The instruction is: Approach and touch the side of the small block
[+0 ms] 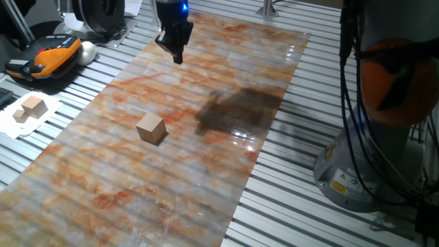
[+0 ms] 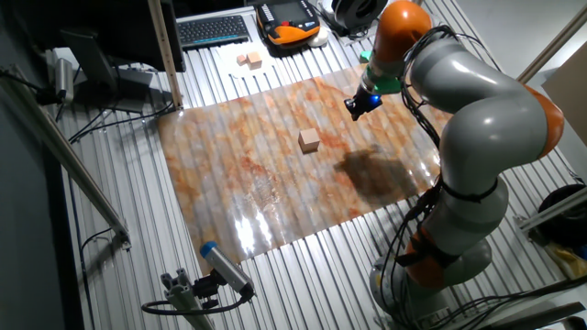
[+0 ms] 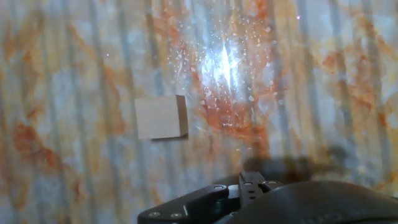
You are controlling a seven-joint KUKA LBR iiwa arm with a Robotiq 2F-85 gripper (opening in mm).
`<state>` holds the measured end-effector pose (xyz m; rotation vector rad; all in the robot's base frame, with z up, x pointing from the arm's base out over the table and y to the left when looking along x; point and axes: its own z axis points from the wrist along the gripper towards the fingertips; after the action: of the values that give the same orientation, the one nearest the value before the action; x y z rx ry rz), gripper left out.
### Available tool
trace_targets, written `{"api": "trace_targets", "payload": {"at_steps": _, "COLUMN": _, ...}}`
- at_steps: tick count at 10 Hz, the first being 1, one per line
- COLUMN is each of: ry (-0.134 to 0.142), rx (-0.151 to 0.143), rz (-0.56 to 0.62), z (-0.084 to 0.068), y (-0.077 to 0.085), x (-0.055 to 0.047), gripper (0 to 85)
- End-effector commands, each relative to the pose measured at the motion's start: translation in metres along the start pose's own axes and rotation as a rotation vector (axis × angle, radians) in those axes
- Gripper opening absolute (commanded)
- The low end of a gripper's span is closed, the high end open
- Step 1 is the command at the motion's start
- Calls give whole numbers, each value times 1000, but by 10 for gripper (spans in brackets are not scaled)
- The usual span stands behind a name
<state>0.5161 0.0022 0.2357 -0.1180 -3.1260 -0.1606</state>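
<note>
I judge the small block (image 1: 151,128) light, rigid and smooth, likely to slide, so I'd touch a side face gently. My hand (image 1: 175,48) hangs well apart; it is fully shut.

thing: small block (image 1: 151,128) (image 2: 309,140) (image 3: 161,117)
look: plain light-tan wooden cube, smooth faces
pose: flat on one face
place: alone, mid-sheet on the marbled table (image 1: 171,178)

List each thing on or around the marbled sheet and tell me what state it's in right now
small block: resting flat on the marbled sheet, untouched, nothing against it.
gripper: raised above the sheet, apart from the block; fingers close together, fully shut.
pale blocks: lying on white paper off the sheet.
</note>
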Motion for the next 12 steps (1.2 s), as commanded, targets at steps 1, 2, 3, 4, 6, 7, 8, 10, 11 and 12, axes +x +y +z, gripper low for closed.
{"api": "trace_targets", "payload": {"at_steps": 1, "ry": -31, "rx": 16, "rz": -8, "z": 0, "y": 0, "x": 0, "gripper": 0}}
{"api": "trace_targets", "payload": {"at_steps": 2, "ry": -44, "rx": 59, "rz": -30, "z": 0, "y": 0, "x": 0, "gripper": 0}}
{"api": "trace_targets", "payload": {"at_steps": 3, "ry": -51, "rx": 70, "rz": -25, "z": 0, "y": 0, "x": 0, "gripper": 0}}
{"api": "trace_targets", "payload": {"at_steps": 4, "ry": -52, "rx": 70, "rz": -21, "z": 0, "y": 0, "x": 0, "gripper": 0}}
{"api": "trace_targets", "payload": {"at_steps": 6, "ry": -29, "rx": 70, "rz": -13, "z": 0, "y": 0, "x": 0, "gripper": 0}}
{"api": "trace_targets", "payload": {"at_steps": 7, "ry": -18, "rx": 64, "rz": -8, "z": 0, "y": 0, "x": 0, "gripper": 0}}
{"api": "trace_targets", "payload": {"at_steps": 8, "ry": -9, "rx": 59, "rz": -4, "z": 0, "y": 0, "x": 0, "gripper": 0}}
{"api": "trace_targets", "payload": {"at_steps": 10, "ry": -9, "rx": 59, "rz": -2, "z": 0, "y": 0, "x": 0, "gripper": 0}}
{"api": "trace_targets", "payload": {"at_steps": 11, "ry": -10, "rx": 61, "rz": 2, "z": 0, "y": 0, "x": 0, "gripper": 0}}
{"api": "trace_targets", "payload": {"at_steps": 12, "ry": -9, "rx": 61, "rz": 4, "z": 0, "y": 0, "x": 0, "gripper": 0}}
